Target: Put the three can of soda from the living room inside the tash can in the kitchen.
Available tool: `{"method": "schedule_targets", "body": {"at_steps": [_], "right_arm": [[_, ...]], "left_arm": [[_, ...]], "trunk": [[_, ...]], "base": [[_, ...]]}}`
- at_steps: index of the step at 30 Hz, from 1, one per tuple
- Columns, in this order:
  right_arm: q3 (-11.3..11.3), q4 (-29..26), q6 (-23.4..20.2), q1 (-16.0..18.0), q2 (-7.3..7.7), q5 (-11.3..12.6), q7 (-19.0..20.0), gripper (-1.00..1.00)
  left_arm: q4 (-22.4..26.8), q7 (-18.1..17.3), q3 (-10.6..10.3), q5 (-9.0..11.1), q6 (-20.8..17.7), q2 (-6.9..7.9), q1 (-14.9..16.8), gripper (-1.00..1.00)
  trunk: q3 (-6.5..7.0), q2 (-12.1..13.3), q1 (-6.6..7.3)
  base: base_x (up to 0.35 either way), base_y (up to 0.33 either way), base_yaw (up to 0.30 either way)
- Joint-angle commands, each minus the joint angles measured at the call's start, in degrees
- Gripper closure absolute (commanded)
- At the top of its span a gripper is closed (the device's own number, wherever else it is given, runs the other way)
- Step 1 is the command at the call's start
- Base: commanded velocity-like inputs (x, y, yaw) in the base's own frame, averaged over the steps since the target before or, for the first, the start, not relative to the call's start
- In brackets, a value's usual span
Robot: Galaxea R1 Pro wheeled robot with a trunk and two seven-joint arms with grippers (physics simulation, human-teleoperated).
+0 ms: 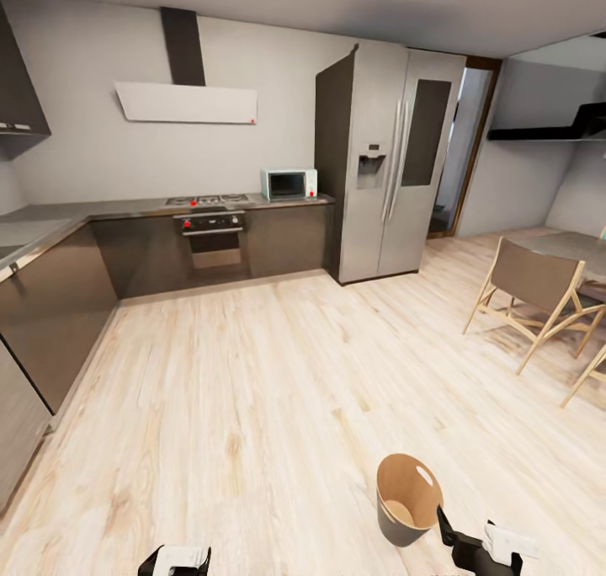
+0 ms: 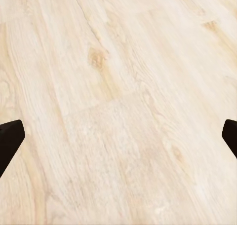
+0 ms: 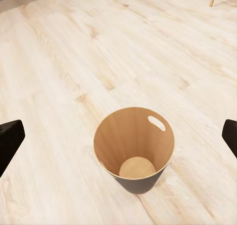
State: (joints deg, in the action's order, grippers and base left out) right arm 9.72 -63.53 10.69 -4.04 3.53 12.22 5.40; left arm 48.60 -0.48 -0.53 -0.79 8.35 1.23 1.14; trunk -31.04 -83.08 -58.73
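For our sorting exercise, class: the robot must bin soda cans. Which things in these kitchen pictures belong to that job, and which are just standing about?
Part of the job:
- trash can, upright on the wood floor, nothing visible inside
- right gripper, open above it
- left gripper, open, holding nothing

Just standing about:
- fridge
- microwave
- oven
- chair

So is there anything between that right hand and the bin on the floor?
Nothing visible. In the right wrist view the trash can stands upright on bare wood floor, its mouth open and looking empty, with the right gripper and its spread fingers just above it.
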Motion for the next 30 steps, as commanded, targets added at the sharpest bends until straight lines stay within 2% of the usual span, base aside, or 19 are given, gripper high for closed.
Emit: {"method": "schedule_targets", "body": {"at_steps": [1,10,30], "right_arm": [[0.0,0.0,0.0,0.0,0.02,0.1,0.1,-1.00],[0.0,0.0,0.1,0.0,0.07,0.5,0.7,-1.00],[-0.1,0.0,0.2,0.0,0.05,0.3,0.8,-1.00]], "left_arm": [[0.0,0.0,0.0,0.0,0.0,0.00,0.0,-1.00],[0.0,0.0,0.0,0.0,0.0,0.00,0.0,-1.00],[0.0,0.0,0.0,0.0,0.0,0.00,0.0,-1.00]], "trunk": [[-0.05,0.0,0.00],[-0.12,0.0,0.00],[0.72,0.0,0.00]], "base": [[0.000,0.000,-0.045],[0.000,0.000,-0.172],[0.011,0.005,-0.219]]}}
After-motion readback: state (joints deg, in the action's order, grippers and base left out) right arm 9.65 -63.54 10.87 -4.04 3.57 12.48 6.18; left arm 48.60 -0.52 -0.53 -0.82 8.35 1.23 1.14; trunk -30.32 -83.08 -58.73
